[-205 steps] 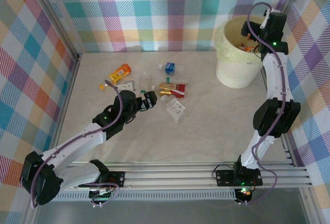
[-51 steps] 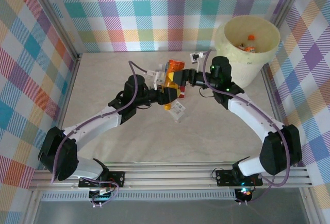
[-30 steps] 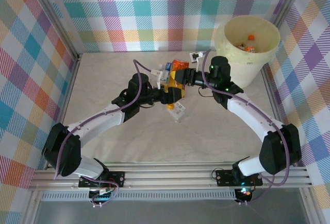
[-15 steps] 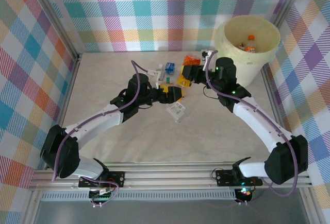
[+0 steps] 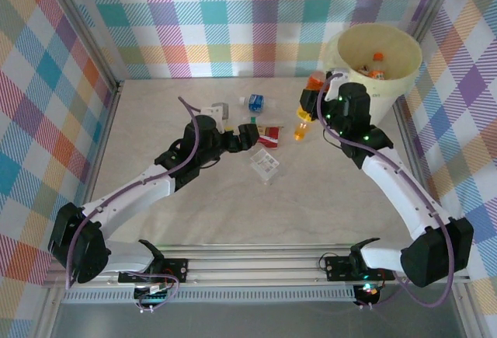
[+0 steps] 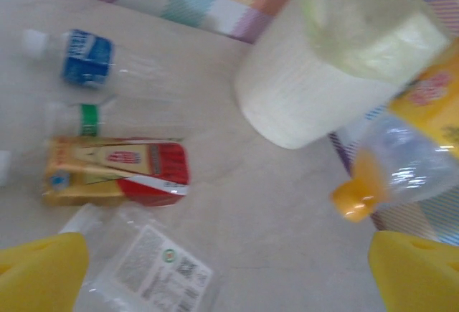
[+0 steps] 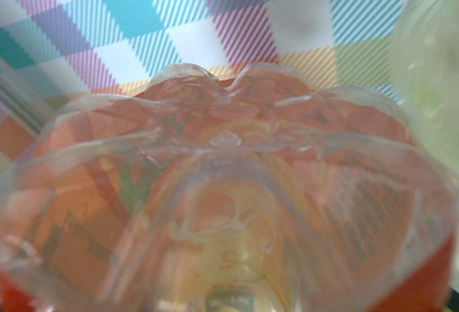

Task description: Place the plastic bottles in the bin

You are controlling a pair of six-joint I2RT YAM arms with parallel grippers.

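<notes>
The orange bottle [image 5: 304,114] hangs clear of the table with its cap down and its long axis steep. The right gripper [image 5: 318,99] clamps it near the upper end. The bin [image 5: 392,89] stands just beyond it, to the right, so the carry looks to go up and rightward over the rim. The right arm is the nearer 1. The left gripper [image 5: 250,131] is spread wide and empty, just beside the red-and-yellow box [image 5: 270,134] lying on the table [image 5: 233,214].
</notes>
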